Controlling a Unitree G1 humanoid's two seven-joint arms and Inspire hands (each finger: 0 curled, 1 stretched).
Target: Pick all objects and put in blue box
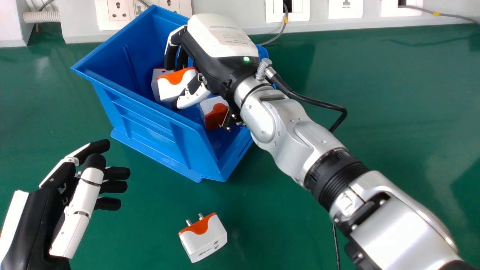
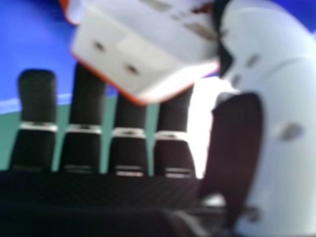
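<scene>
- The blue box (image 1: 150, 129) is the target; its walls call for a drop made low and well inside them. Much of its floor is hidden beneath the robot's arm, so how many things lie there is hard to say.
- The right hand (image 1: 210, 60) is inside the box's opening, thumb against fingers with a plug between. It should ease the thumb away first, then rise straight up, so nothing snags on the box wall. The far side of its grip is covered by the hand's own back.
- The left hand (image 1: 83, 195) is off the box's near left side, its fingers loosely spread and nothing in them; best kept there, clear of the wall.
- The pinched plug (image 1: 173, 89), white with an orange end, is tilted within the box. Whether it touches the floor I cannot tell, so a gentle release seems wise.
- The second plug (image 1: 214, 111) is in the box under the wrist, partly covered; the hand should avoid pressing on it.
- The pale plug (image 1: 155, 85) is in the box just behind the pinched one, mostly hidden.
- The loose plug (image 1: 204, 240) is outside the box, on its near side, for a later pick.
</scene>
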